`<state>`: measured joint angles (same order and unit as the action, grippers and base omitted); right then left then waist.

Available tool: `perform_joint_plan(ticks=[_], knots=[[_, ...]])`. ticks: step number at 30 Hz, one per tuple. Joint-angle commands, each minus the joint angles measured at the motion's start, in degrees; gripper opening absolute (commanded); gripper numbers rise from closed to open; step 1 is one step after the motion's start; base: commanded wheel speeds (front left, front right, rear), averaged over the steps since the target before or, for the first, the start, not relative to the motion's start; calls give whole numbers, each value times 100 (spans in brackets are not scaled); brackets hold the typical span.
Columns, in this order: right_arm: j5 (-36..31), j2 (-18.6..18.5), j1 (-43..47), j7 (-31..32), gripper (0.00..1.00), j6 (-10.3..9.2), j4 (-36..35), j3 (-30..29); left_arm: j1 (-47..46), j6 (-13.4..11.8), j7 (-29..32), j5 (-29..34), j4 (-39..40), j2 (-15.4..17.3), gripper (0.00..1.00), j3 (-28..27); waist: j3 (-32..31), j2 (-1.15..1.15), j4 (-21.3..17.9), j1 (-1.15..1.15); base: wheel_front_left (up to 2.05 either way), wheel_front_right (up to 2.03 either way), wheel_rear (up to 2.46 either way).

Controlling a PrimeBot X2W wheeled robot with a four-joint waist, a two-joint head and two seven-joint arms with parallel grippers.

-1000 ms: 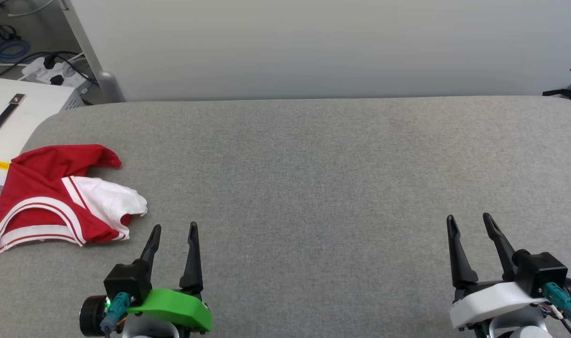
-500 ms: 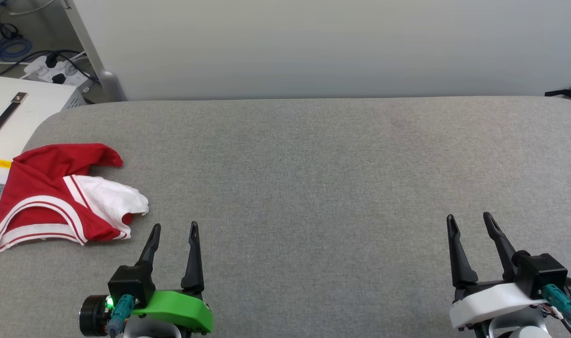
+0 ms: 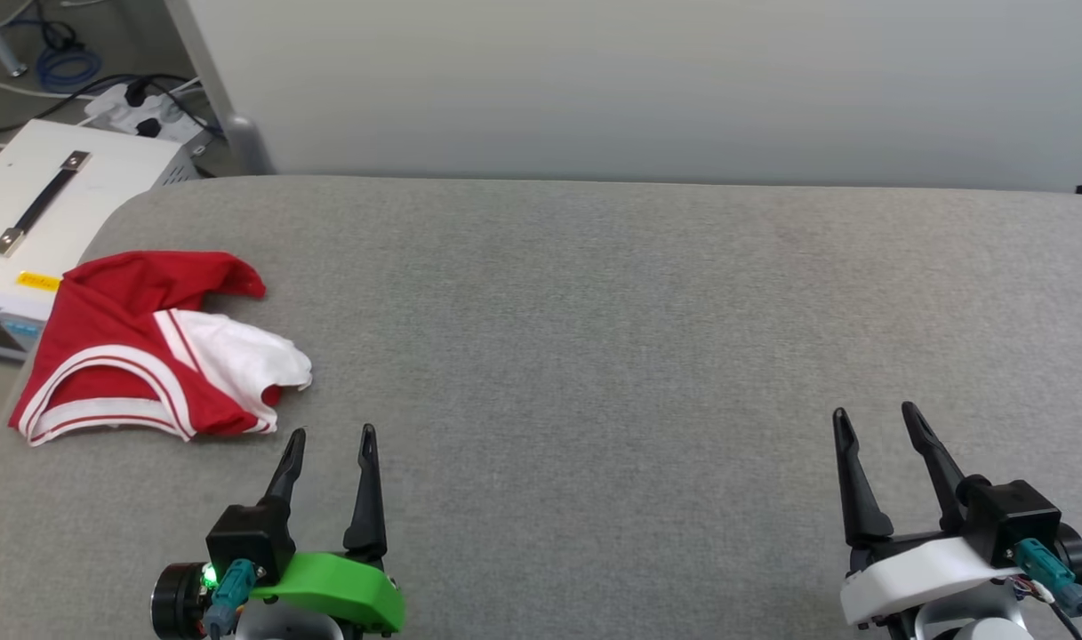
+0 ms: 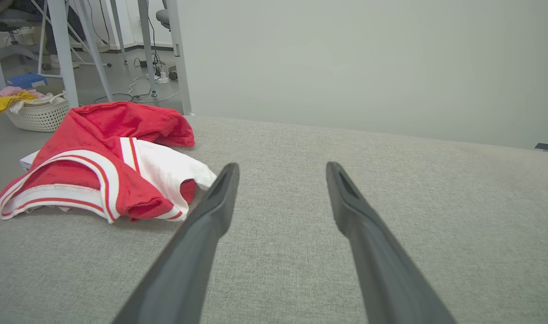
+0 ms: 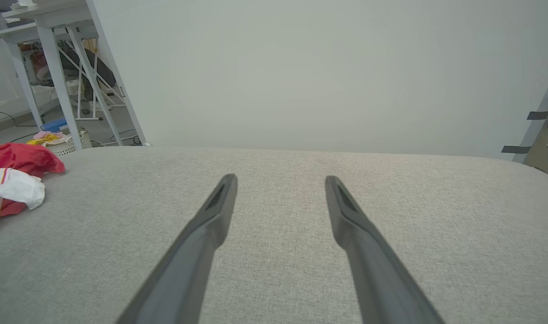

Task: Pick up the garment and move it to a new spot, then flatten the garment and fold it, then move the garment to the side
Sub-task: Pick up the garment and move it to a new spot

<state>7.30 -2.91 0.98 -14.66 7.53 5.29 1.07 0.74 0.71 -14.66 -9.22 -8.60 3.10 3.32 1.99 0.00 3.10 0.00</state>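
Red garment (image 3: 140, 356) crumpled at 10 o'clock. Released, empty: left gripper (image 3: 330, 436), right gripper (image 3: 874, 413). The yellow label (image 3: 39, 281) on the box (image 3: 52, 204) is illegible; left wrist view adds a laundry basket (image 4: 38, 116).

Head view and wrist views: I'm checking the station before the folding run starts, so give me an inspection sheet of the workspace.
Surface: grey fabric tabletop, smooth.
Job's things: garment crumpled in a heap near the tabletop's left edge, unfolded.
Clutter: nothing seen on the tabletop.
Grippers: left gripper open, holding nothing, close beside the garment; right gripper open, holding nothing, far from it.
Cables: cables and power strip on the floor, far left.
Surroundings: pale wall behind; white case left of the tabletop; laundry basket on the floor.
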Motion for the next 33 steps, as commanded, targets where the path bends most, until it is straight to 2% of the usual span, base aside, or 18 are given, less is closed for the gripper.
perform_joint_plan(ticks=[1,18,20,33], knots=[[-18,3,13,-34,100,-4,-2,47,34,-18,-34,-46,-11,-23,100,-10,18,0,164,0,0,0,0],[84,3,42,-34,100,-4,-39,271,79,85,-34,7,-87,-23,100,-81,-94,0,1371,0,0,0,0],[109,3,67,-34,100,-4,-53,305,114,114,-34,28,-100,-23,100,-77,-140,0,1605,0,0,0,0],[146,3,90,-34,100,-4,-38,393,144,223,-34,41,-100,-23,100,-39,-174,0,2081,0,0,0,0]])
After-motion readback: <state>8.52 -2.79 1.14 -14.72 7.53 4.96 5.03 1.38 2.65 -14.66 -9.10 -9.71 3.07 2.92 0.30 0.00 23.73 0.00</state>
